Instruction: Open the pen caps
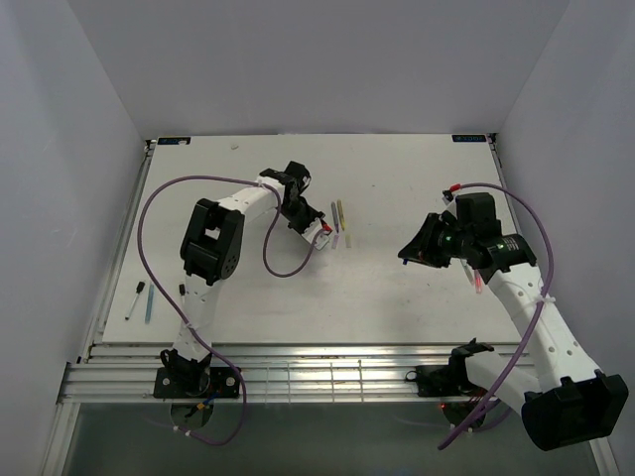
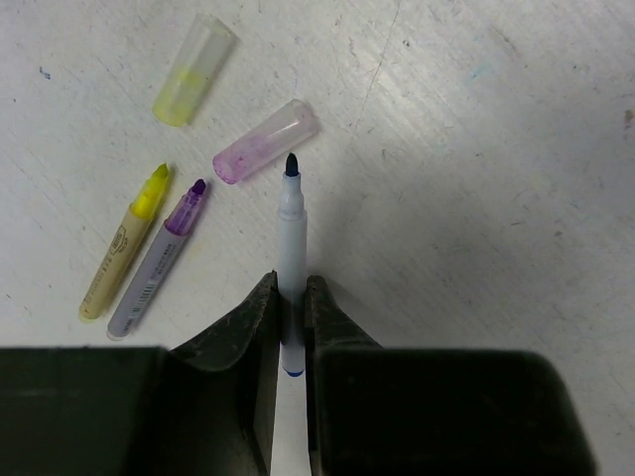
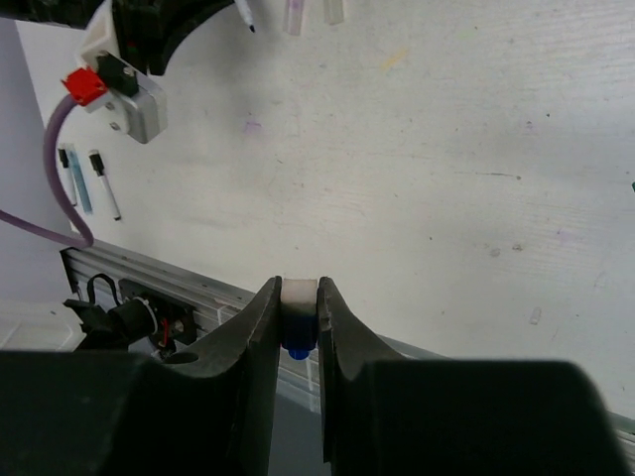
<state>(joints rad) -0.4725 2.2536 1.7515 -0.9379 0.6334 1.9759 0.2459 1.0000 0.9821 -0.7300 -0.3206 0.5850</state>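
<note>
Your left gripper (image 2: 290,288) clamps the uncapped pen (image 2: 292,238) close to the table (image 2: 476,198), tip just beside a loose purple cap (image 2: 266,141), while your right gripper (image 3: 298,288), well apart, pinches its white cap (image 3: 298,312), and a careless set-down could smear ink or send that purple cap rolling.

Scuffed white tabletop (image 1: 397,297), pale grey walls (image 1: 60,149) on three sides, slotted aluminium rail (image 1: 327,382) along its near edge.

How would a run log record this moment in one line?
left end effector: shut on white pen, uncapped | right end effector: shut on white cap | table: yellow pen, purple pen, yellow cap, pink cap
</note>
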